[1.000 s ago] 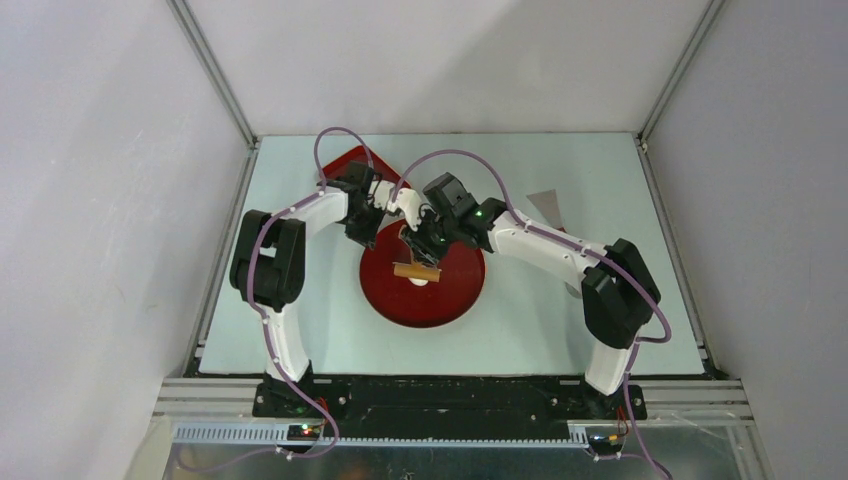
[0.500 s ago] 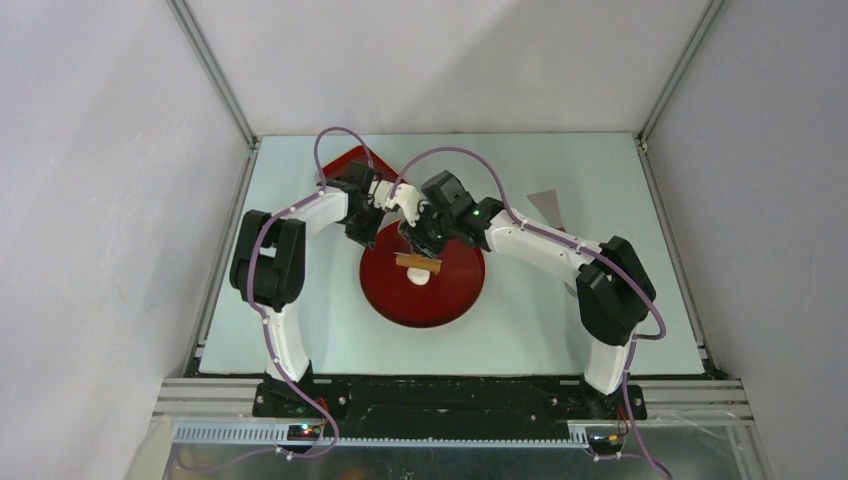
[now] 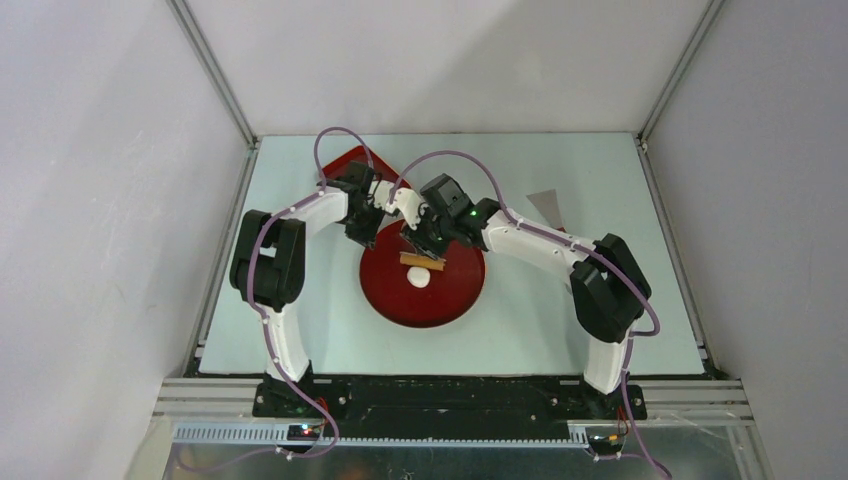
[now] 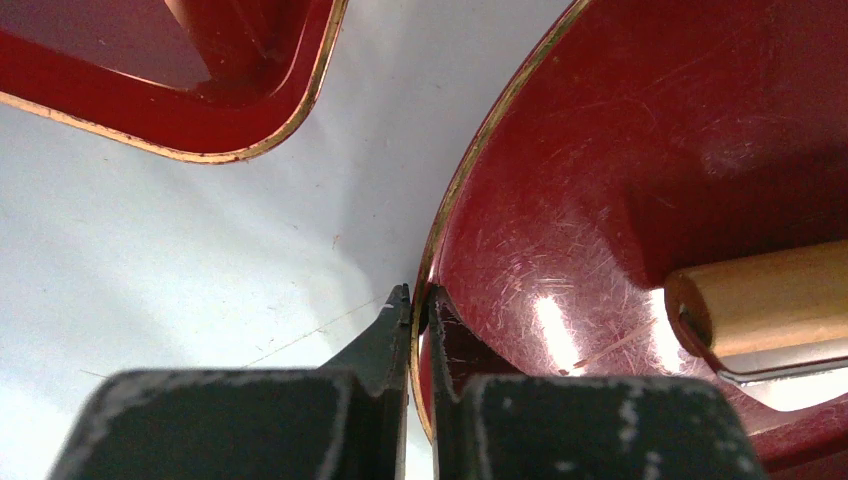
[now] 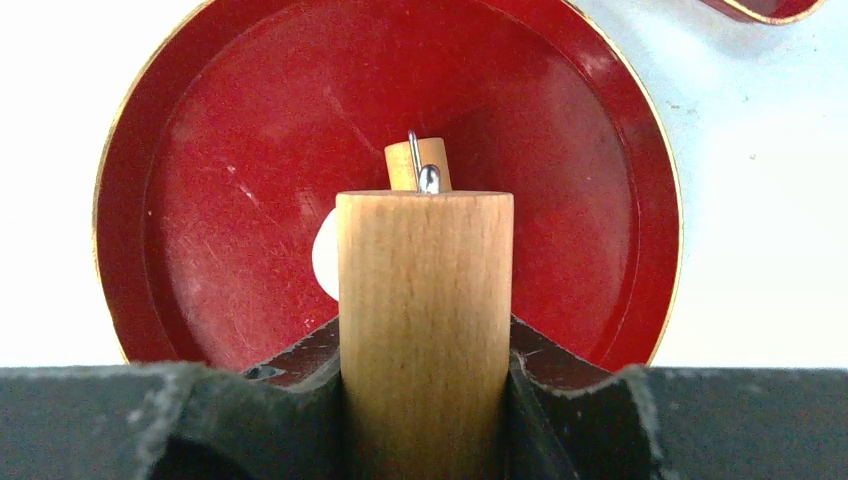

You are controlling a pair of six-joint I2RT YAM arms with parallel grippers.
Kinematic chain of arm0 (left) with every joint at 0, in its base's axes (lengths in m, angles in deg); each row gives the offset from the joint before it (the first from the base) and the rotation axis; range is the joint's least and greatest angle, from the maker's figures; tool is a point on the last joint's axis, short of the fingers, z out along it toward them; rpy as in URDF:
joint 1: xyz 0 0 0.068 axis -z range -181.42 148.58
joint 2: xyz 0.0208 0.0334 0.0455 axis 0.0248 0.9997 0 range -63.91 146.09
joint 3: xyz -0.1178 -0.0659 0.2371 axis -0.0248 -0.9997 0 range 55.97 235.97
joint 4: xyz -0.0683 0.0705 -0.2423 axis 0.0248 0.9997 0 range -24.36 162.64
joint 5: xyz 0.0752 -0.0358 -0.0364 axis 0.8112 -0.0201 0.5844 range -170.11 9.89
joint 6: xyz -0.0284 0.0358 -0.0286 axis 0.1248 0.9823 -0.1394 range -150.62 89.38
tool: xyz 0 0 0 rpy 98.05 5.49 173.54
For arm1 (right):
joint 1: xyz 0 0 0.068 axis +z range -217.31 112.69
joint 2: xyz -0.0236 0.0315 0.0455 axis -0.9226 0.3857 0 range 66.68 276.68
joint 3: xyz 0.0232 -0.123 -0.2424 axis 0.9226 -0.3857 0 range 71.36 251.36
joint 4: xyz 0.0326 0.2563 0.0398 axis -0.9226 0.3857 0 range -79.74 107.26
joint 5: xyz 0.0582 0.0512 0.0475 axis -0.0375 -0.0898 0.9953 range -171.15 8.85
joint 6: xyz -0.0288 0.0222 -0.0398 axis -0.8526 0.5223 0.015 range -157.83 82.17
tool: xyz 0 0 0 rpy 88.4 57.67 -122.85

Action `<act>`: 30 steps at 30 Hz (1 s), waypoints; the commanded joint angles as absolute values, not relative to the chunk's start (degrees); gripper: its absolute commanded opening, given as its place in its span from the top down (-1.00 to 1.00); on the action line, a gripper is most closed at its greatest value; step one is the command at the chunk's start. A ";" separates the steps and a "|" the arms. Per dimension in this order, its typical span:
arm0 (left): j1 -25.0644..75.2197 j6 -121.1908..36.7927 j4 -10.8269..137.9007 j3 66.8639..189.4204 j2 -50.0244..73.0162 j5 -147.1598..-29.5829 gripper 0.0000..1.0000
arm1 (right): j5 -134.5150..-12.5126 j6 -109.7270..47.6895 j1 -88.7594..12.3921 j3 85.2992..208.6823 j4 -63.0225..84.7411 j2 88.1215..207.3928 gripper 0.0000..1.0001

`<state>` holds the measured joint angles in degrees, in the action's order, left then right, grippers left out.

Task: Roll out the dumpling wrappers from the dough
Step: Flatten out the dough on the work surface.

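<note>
Dough (image 3: 421, 279) sits mid-plate (image 3: 395, 300) just beside the pin (image 3: 418, 260), looks soft, light and sticky, so I'd press it flat, not pinch it; right gripper (image 5: 425, 345) clamps the pin handle, left gripper (image 4: 412, 300) is nipped tight on the plate rim.

Left arm (image 3: 300, 215) and right arm (image 3: 540, 245) bent inward; left gripper (image 4: 412, 295) pinched the plate (image 4: 620, 150) rim, right gripper (image 5: 425, 340) clamped the roller (image 5: 425, 260).
</note>
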<state>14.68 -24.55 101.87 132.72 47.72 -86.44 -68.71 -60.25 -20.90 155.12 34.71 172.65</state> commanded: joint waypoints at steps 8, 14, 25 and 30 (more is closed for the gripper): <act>14.36 -24.03 101.85 133.68 49.64 -85.73 1.00 | -70.25 -58.17 -20.24 157.13 33.68 165.82 1.00; 14.35 -24.03 101.77 133.66 49.64 -85.57 1.00 | -69.32 -57.89 -19.64 156.97 34.52 166.68 1.00; 14.23 -23.99 101.78 133.53 49.50 -85.87 1.00 | -66.20 -58.68 -19.48 155.53 36.01 168.35 1.00; 14.00 -23.95 101.85 133.46 49.47 -86.11 1.00 | -63.29 -59.27 -19.51 154.84 37.17 169.08 1.00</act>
